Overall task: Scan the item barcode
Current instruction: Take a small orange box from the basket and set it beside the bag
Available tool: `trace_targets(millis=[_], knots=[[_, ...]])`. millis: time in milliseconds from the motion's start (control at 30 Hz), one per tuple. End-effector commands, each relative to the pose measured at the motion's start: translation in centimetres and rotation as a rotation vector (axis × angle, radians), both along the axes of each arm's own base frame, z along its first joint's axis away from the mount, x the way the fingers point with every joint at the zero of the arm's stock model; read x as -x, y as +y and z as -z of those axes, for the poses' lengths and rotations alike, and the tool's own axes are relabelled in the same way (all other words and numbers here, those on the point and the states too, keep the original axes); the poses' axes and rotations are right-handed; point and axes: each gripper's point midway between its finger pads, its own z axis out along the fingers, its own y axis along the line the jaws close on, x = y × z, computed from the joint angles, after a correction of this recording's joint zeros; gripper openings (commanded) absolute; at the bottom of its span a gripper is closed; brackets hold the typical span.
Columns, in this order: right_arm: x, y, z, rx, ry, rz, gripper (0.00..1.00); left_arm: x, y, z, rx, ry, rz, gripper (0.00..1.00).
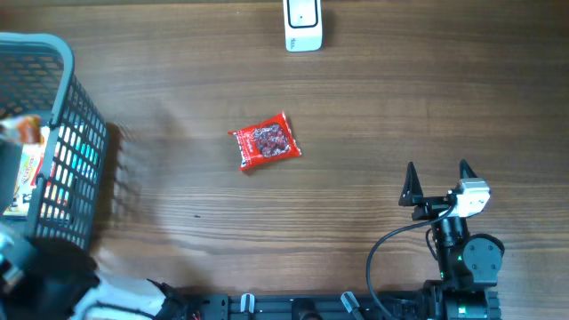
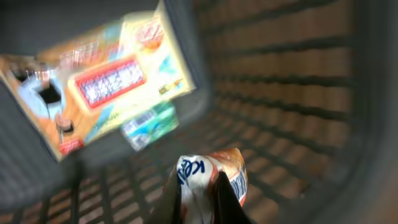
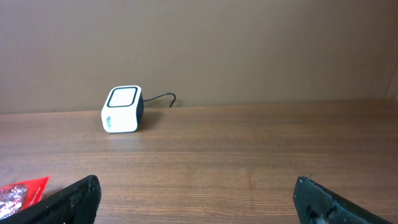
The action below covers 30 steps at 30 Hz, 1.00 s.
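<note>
Snack packet (image 2: 210,175) sits clamped in the left gripper (image 2: 198,182), above the basket (image 1: 64,116) at the bench's (image 1: 373,98) left edge. The scanner (image 1: 302,25) stands well apart, at the far edge to its right. The right gripper (image 1: 437,175) hangs spread wide, empty.

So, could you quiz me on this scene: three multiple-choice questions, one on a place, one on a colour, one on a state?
1. Where on the table is the white scanner? A: middle. B: far side, by the wall. C: near edge.
2. What colour is the packet lying loose on the table? A: red. B: green. C: blue.
3. How is the right gripper? A: shut on a packet. B: open, empty. C: shut, empty.
Answers: 1 B, it sits close to the back wall; 2 A, its wrapper is red; 3 B, it stands wide open with nothing in it.
</note>
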Motion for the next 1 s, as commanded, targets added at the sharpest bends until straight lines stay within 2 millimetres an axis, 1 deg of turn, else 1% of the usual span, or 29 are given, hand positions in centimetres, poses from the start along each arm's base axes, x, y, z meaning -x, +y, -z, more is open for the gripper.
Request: trace_targets(millis=[0,33,67,100,133,167,200,233,267,333,367,433,500,533,567,633,700,733,767,800,833,867,900,967], knots=[[0.0,0.0,-0.1,0.003,-0.005,0.004,1.0,1.6,-3.0,-10.3,-0.211,-0.241,0.002,0.04],[0.0,0.0,-0.1,0.003,-0.005,0.004,1.0,2.3,-4.3,-12.9,-0.267,-0.308,0.009,0.04],[0.0,0.0,-0.1,0.002,-0.005,0.004,1.0,2.8,-5.6,-14.9,-0.308,-0.365,0.03,0.04],[0.0,0.0,-0.1,0.002,-0.005,0.004,1.0,3.3,-7.9,-17.0,-0.34,-0.431,0.072,0.04],[0.0,0.0,-0.1,0.003,-0.005,0.004,1.0,3.3,-10.8,-18.4,-0.336,-0.492,0.147,0.04],[0.0,0.0,-0.1,0.003,-0.005,0.004,1.0,3.0,-12.9,-18.9,-0.312,-0.529,0.215,0.04],[0.0,0.0,-0.1,0.003,-0.005,0.004,1.0,2.0,-17.0,-18.9,-0.241,-0.559,0.351,0.04],[0.0,0.0,-0.1,0.003,-0.005,0.004,1.0,1.1,-19.6,-18.1,-0.195,-0.55,0.441,0.04],[0.0,0.0,-0.1,0.003,-0.005,0.004,1.0,0.0,-22.5,-16.9,-0.143,-0.532,0.552,0.04],[0.0,0.0,-0.1,0.003,-0.005,0.004,1.0,-2.1,-28.4,-13.6,-0.037,-0.46,0.75,0.04],[0.0,0.0,-0.1,0.002,-0.005,0.004,1.0,-3.4,-31.5,-10.9,0.004,-0.394,0.843,0.04],[0.0,0.0,-0.1,0.002,-0.005,0.004,1.0,-5.0,-35.7,-6.5,0.036,-0.287,0.958,0.04],[0.0,0.0,-0.1,0.003,-0.005,0.004,1.0,-6.6,-41.6,-0.7,0.099,-0.173,1.103,0.04],[0.0,0.0,-0.1,0.002,-0.005,0.004,1.0,-7.3,-45.2,3.3,0.133,-0.09,1.182,0.04],[0.0,0.0,-0.1,0.002,-0.005,0.004,1.0,-7.6,-47.7,6.3,0.153,-0.034,1.229,0.04],[0.0,0.0,-0.1,0.003,-0.005,0.004,1.0,-8.1,-51.5,11.6,0.195,0.063,1.25,0.04],[0.0,0.0,-0.1,0.003,-0.005,0.004,1.0,-8.4,-54.0,16.2,0.204,0.116,1.29,0.04],[0.0,0.0,-0.1,0.002,-0.005,0.004,1.0,-8.4,-54.5,17.9,0.211,0.145,1.286,0.04],[0.0,0.0,-0.1,0.002,-0.005,0.004,1.0,-8.6,-54.5,19.3,0.201,0.169,1.279,0.08],[0.0,0.0,-0.1,0.003,-0.005,0.004,1.0,-8.9,-54.1,20.4,0.169,0.189,1.266,0.25],[0.0,0.0,-0.1,0.003,-0.005,0.004,1.0,-9.4,-53.2,21.0,0.116,0.203,1.245,0.34],[0.0,0.0,-0.1,0.003,-0.005,0.004,1.0,-9.8,-52.5,21.2,0.076,0.209,1.229,0.68],[0.0,0.0,-0.1,0.003,-0.005,0.004,1.0,-10.2,-52.0,20.9,0.057,0.202,1.215,1.0],[0.0,0.0,-0.1,0.003,-0.005,0.004,1.0,-11.5,-50.5,18.7,0.066,0.171,1.144,1.0]])
